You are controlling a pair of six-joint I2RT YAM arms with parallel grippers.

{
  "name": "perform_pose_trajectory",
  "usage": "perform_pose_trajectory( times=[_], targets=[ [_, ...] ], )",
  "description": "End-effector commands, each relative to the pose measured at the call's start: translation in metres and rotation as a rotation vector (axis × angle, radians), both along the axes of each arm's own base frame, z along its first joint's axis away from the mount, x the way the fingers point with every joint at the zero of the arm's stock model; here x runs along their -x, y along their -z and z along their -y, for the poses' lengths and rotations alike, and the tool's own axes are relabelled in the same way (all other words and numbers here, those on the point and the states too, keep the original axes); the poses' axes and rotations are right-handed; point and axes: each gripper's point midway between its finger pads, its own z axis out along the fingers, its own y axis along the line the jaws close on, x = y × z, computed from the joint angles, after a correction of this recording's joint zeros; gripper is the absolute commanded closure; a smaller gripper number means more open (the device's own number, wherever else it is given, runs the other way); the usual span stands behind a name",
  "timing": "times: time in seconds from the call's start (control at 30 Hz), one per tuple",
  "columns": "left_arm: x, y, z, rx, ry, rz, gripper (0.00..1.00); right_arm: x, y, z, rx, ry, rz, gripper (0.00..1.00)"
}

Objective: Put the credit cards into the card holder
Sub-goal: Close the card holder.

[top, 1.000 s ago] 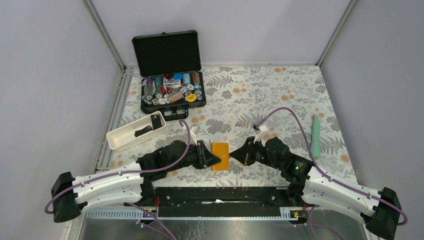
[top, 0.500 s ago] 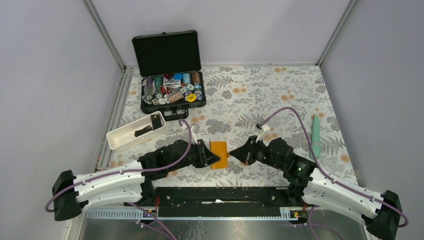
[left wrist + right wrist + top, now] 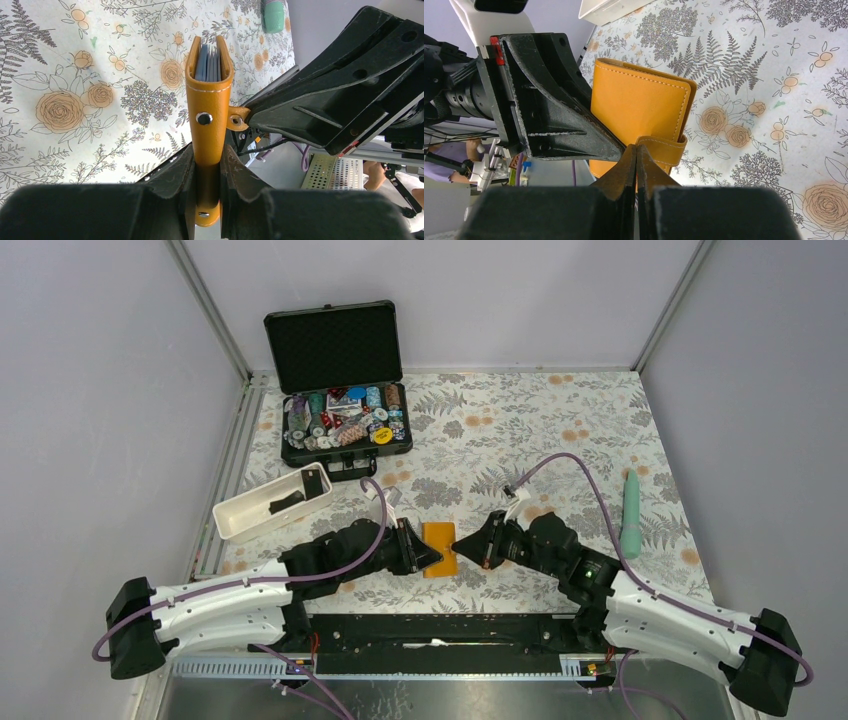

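Left gripper clamps card holder, frame centre; right gripper pinched shut on snap tab. Light, floppy leather: hold the stitched fold, tab likely flexes.

Pale grey walls, floral tablecloth
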Motion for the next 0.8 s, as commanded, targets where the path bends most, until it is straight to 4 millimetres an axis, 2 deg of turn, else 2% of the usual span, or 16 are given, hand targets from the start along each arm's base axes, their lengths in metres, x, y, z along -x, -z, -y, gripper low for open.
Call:
perform_pose_trajectory(
  times=[0.0, 0.57, 0.77],
  targets=[
    [-0.006, -0.04, 0.015, 0.121, -0.01, 0.046, 1.0, -0.002, -0.011, -0.007, -0.035, -0.002, 0.03, 1.0],
    [-0.004, -0.035, 0.018, 0.115, 0.009, 0.033, 1.0, -0.004, 0.007, -0.009, 0.032, 0.001, 0.027, 1.0],
    [-0.004, -0.04, 0.021, 0.134, 0.015, 0.041, 1.0, -0.002, 0.012, -0.013, 0.045, -0.01, 0.022, 1.0]
  ],
)
